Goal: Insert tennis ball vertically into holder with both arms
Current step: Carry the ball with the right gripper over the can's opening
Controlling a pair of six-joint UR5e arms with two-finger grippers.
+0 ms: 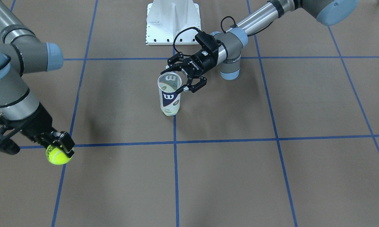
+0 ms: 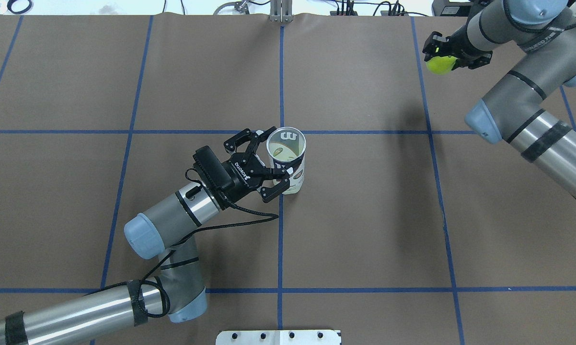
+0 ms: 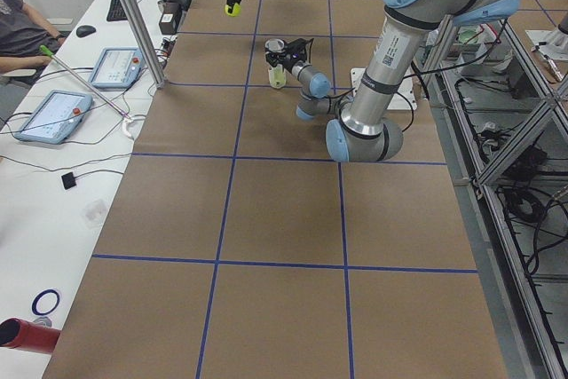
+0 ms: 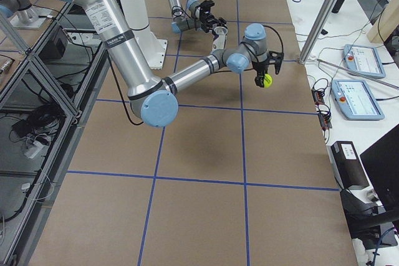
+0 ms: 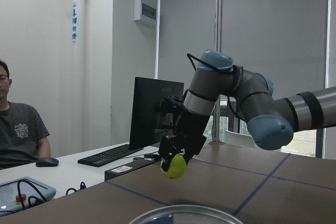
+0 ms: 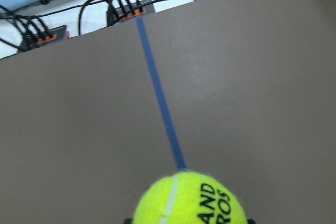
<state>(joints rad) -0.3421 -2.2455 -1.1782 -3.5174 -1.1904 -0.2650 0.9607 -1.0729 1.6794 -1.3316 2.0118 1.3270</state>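
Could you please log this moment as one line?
left gripper: open at upright holder | right gripper: shut on tennis ball, above table | insertion: not done

Fuzzy tennis ball [image 6: 189, 200], clear plastic holder [image 1: 170, 97], matt table [image 1: 240, 173].

**Both arms, one pincer spread and one loaded**
The left arm [image 2: 173, 215] reaches forward low over the worktop [image 2: 364, 215], its wrist horizontal and the left pincer [image 2: 277, 158] with jaws wide apart. The right arm [image 2: 523, 96] bends at the elbow toward the far right. The right pincer [image 1: 59, 150] points down, clamped on a tennis ball [image 1: 57, 157].
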